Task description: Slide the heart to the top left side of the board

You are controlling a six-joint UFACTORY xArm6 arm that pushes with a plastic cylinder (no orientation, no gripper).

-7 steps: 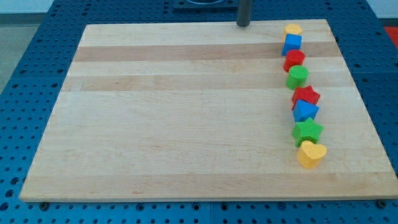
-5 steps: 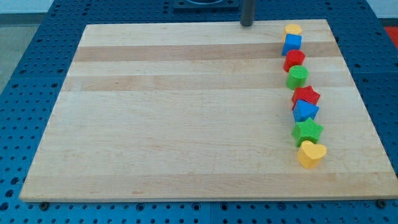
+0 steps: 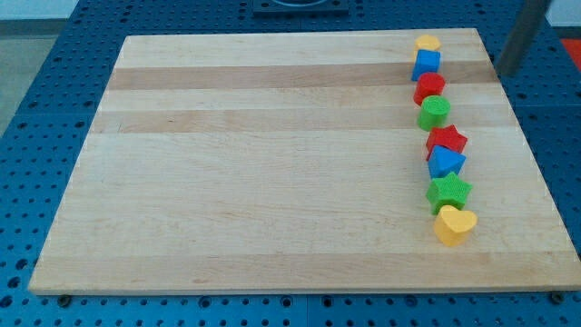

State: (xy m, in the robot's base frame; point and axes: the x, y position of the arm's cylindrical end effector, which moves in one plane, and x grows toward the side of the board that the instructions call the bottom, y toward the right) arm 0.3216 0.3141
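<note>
My tip (image 3: 507, 71) is sitting just off the board's right edge, near the view's top right corner, over the blue perforated desk (image 3: 54, 109) and not over the wooden board (image 3: 272, 163). There is no pincer on this arm at all (only a straight dark rod), so nothing is standing apart or together or clamped on anything.

The yellow heart (image 3: 453, 225) is lying at the bottom of a column of eight blocks running down the board's right side, close to the bottom right corner. Touching it from above is the green star (image 3: 448, 192), and above that are stacking up the blue triangular block (image 3: 445, 162), the red star (image 3: 446, 139), the green round-ish block (image 3: 434, 112), the red round-ish block (image 3: 429, 87), the blue cube (image 3: 426, 63) and a small yellow block (image 3: 428, 42) whose shape I cannot make out.

From my tip the heart is lying well down the view and a little to the left. Since it is heading for the top left, I judge the tip is needing to get below and to the right of it, between the heart and the bottom right corner, so the push is running diagonally across the open wood. The risk, as I see it, is the green star: a push aimed too steeply upward is likely dragging it along too.
</note>
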